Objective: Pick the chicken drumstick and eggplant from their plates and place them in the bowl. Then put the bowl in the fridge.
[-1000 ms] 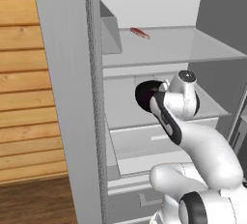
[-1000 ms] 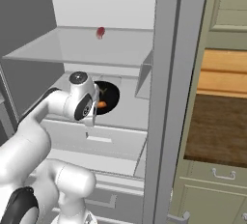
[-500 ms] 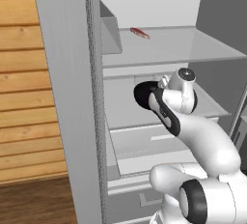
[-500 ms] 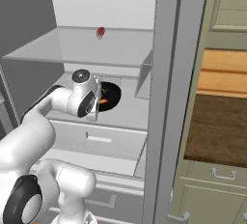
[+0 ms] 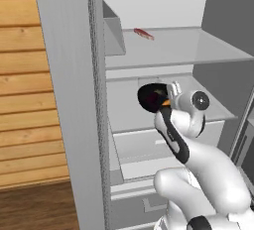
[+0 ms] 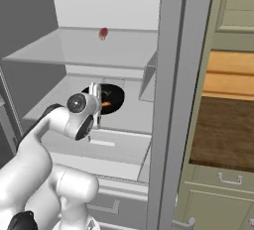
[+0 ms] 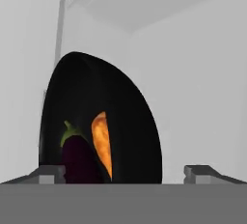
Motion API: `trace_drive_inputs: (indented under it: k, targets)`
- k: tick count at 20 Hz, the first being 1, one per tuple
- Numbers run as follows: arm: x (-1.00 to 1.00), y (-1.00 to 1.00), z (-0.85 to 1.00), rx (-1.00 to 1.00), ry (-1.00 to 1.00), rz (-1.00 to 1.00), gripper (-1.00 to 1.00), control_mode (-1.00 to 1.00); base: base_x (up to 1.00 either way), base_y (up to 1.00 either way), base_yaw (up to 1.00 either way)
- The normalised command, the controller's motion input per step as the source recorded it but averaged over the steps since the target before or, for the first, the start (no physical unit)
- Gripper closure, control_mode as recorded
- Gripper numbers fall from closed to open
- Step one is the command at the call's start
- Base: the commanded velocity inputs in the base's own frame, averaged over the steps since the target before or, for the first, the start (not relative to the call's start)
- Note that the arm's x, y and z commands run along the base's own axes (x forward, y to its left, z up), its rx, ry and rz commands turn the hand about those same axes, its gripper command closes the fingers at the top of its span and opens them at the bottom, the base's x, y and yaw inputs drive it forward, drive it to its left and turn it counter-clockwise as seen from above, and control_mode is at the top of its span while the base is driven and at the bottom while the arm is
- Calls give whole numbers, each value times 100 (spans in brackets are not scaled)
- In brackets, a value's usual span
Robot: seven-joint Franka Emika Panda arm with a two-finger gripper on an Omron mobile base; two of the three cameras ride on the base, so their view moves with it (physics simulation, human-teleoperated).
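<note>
The black bowl [image 7: 130, 117] rests on the middle shelf inside the grey fridge [image 5: 69, 100]. In the bowl lie the dark purple eggplant [image 7: 79, 158] and, beside it, the orange-brown chicken drumstick [image 7: 101, 141]. My gripper [image 7: 125, 175] is open, its fingertips [image 7: 50, 172] spread wide at the bowl's near rim and touching nothing. From the base views, the bowl [image 5: 149, 96] [image 6: 114, 97] sits just beyond the hand, with a bit of the drumstick [image 6: 106, 104] showing. The plates are out of view.
A thin red strip of food [image 5: 144, 34] [image 6: 103, 33] lies on the glass shelf [image 5: 173, 48] above. Drawers [image 5: 144, 144] sit below the bowl's shelf. A door bin [image 5: 113, 38] hangs at the left. Wood panelling [image 5: 25, 100] flanks the fridge, and cabinets [image 6: 223, 125] stand to its right.
The gripper has gone from shut on the bowl's rim to wide open, letting the bowl go on the shelf. The hand has drawn back slightly.
</note>
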Motion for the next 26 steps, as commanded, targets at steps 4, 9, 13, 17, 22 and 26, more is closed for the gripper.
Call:
trace_drive_inputs:
  k: [4, 9, 13, 17, 22, 26]
  targets:
    - [-31, 6, 68, -5, -1, 3, -100, -100, 0, 0, 0]
    - [-57, 0, 49, 0, -5, 0, -100, -100, 0, 0, 0]
    - [-62, 0, 38, -1, 0, 3, -100, -100, 0, 0, 0]
    - [-56, 0, 32, -10, 3, 13, -100, -100, 0, 0, 0]
    - [-59, 0, 16, -20, 0, 15, -100, -100, 0, 0, 0]
    - [-60, 0, 8, -34, 0, 13, -100, -100, 0, 0, 0]
